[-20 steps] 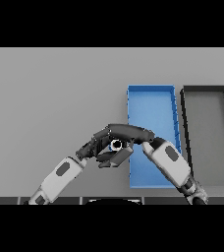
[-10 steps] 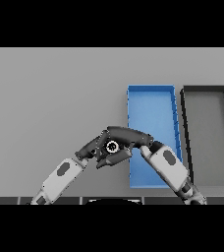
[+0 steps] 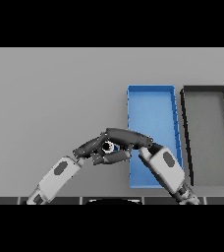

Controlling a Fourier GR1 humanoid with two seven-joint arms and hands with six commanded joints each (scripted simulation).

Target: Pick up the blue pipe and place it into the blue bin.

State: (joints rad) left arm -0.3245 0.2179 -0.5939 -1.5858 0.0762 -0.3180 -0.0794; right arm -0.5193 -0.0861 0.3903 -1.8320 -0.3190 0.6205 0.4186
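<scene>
Grey worktop (image 3: 50,98), one blue pipe (image 3: 112,146) pinched between left robot hand (image 3: 95,149) and right robot hand (image 3: 126,139), both curled round it, just left of one blue bin (image 3: 151,89), one black bin (image 3: 206,89) beside.

Bare sorting workstation, plain grey table (image 3: 45,88), blue bin (image 3: 151,103) beside dark bin (image 3: 207,133), no furnishings

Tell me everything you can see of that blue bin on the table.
The blue bin is a long, shallow rectangular tray, bright blue, with low upright walls and a flat floor that shows nothing lying in it. It rests flat on the grey table, long side running away from the robot, close beside a dark bin on its right. The right hand and forearm reach across its near half, hiding part of it.
</scene>
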